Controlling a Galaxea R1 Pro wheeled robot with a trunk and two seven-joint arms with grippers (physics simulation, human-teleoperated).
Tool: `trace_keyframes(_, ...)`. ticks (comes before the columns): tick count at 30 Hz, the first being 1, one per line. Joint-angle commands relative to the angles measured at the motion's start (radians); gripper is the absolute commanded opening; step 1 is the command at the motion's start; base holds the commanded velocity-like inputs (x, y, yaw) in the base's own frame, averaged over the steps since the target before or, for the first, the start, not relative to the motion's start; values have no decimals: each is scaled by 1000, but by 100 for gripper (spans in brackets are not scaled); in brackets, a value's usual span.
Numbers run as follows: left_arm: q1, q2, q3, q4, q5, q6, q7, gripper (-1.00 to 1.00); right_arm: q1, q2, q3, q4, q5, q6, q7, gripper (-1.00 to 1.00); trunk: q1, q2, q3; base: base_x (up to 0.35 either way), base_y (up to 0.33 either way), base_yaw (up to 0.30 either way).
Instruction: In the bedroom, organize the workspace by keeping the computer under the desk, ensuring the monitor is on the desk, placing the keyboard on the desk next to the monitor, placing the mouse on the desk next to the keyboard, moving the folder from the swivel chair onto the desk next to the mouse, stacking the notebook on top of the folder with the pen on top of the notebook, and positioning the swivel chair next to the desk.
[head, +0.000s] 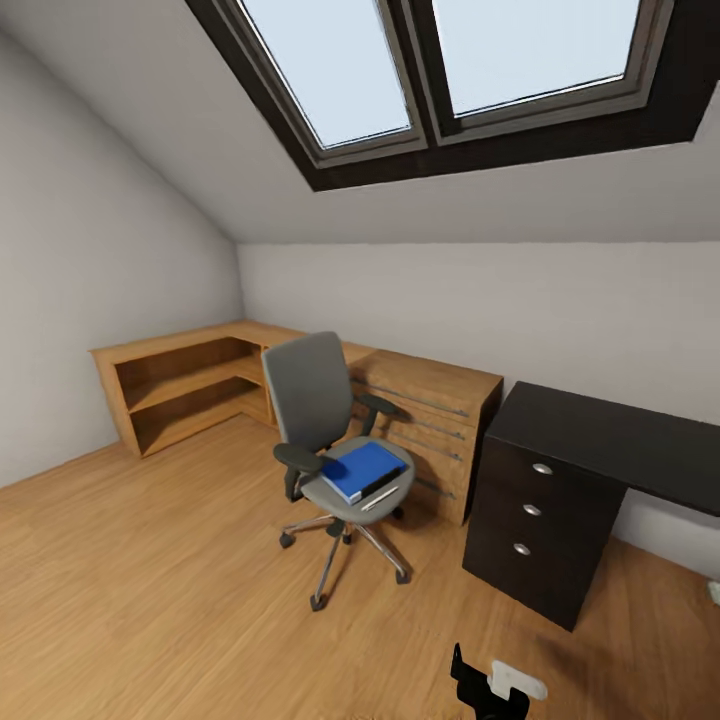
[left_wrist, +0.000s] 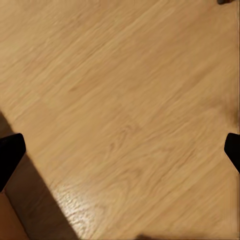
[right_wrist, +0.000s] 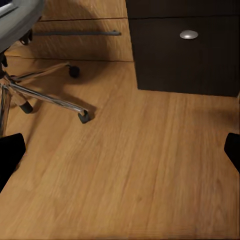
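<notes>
Jaws on both arms stand wide apart over bare wooden floor (left_wrist: 120, 100), holding nothing; ahead, blue folder (head: 362, 469) lies on the swivel chair (head: 318, 400) seat, just beside the black worktop (head: 610, 435) with its drawer unit (head: 532, 525)

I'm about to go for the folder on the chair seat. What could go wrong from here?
The swivel chair stands on a wheeled base, so a push on the folder may roll or spin it. A pale stick beside the folder, likely the pen, lies near the seat's front edge and could get knocked off.
</notes>
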Motion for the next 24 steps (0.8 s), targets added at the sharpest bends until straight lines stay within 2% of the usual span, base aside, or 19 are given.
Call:
trace_keyframes(1, 0, -1, 6, 0, -1, -6, -1, 100, -1, 0, -8, 2, 5, -4, 0, 100, 0, -1, -1, -212, 0, -276)
trace_keyframes(9, -1, -2, 6, 1, -1, -14, -1, 100, -2, 1, -8, 2, 5, -4, 0, 100, 0, -1, -4, -302, -13, -281)
trace_keyframes(17, 0, -4, 5, 1, -3, -14, -1, 100, -2, 4, -8, 2, 5, -4, 0, 100, 0, -1, -11, -302, -135, -271)
trace_keyframes(24, 0, -2, 6, 1, -2, -15, -1, 100, -1, 5, -8, 2, 5, -4, 0, 100, 0, -1, -17, -92, -32, -267)
